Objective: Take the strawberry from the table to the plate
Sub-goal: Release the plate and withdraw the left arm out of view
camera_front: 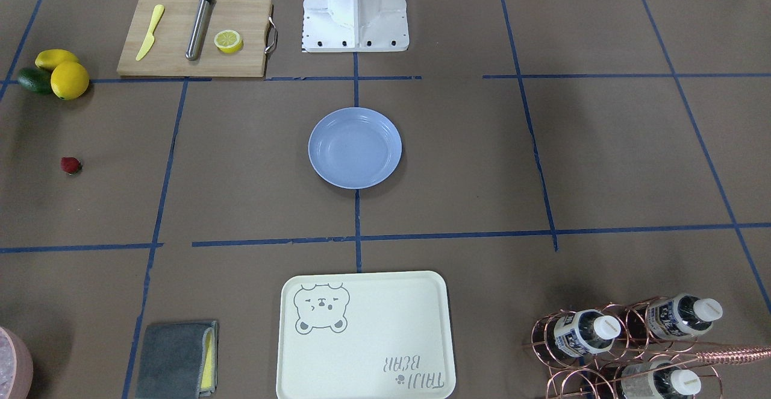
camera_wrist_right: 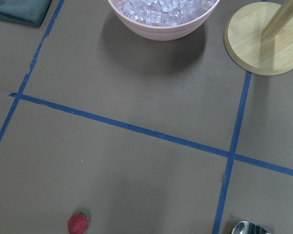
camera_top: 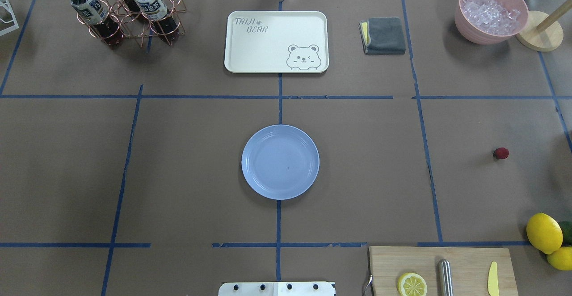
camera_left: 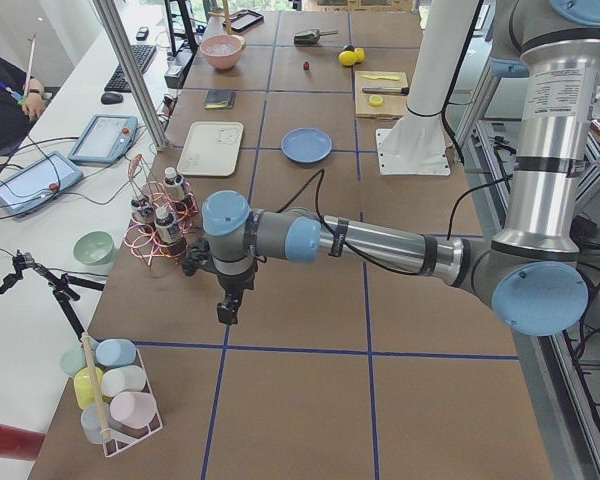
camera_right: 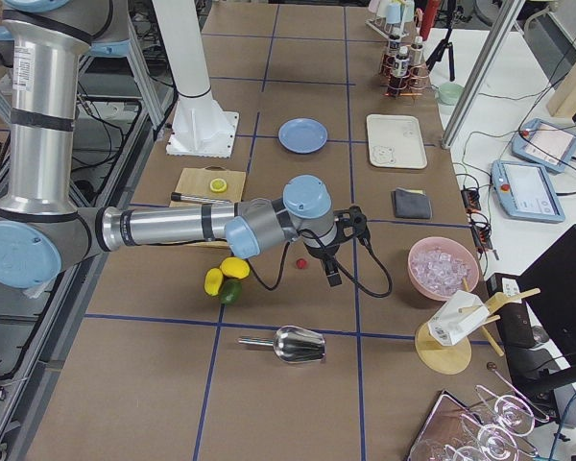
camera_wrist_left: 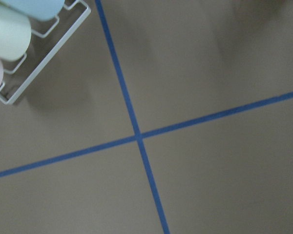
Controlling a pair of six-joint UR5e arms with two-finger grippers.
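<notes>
The strawberry (camera_front: 70, 165) (camera_top: 501, 153) lies on the brown paper table (camera_top: 357, 153), small and dark red, far out on the robot's right side. It also shows at the bottom of the right wrist view as the strawberry (camera_wrist_right: 78, 224). The light-blue plate (camera_front: 355, 147) (camera_top: 280, 162) sits at the table's centre with nothing on it. In the exterior right view my right gripper (camera_right: 331, 279) hangs just beside the strawberry (camera_right: 301, 261), a little past it; I cannot tell if it is open or shut. My left gripper (camera_left: 227, 312) hovers over bare paper far from the plate (camera_left: 306, 145); its state cannot be told.
Two lemons (camera_top: 544, 232) and an avocado lie near the strawberry. A cutting board (camera_top: 442, 271) holds a lemon half, a metal bar and a yellow knife. A pink ice bowl (camera_top: 490, 12), grey cloth (camera_top: 383, 35), cream bear tray (camera_top: 276, 41) and bottle rack (camera_top: 129, 14) line the far side.
</notes>
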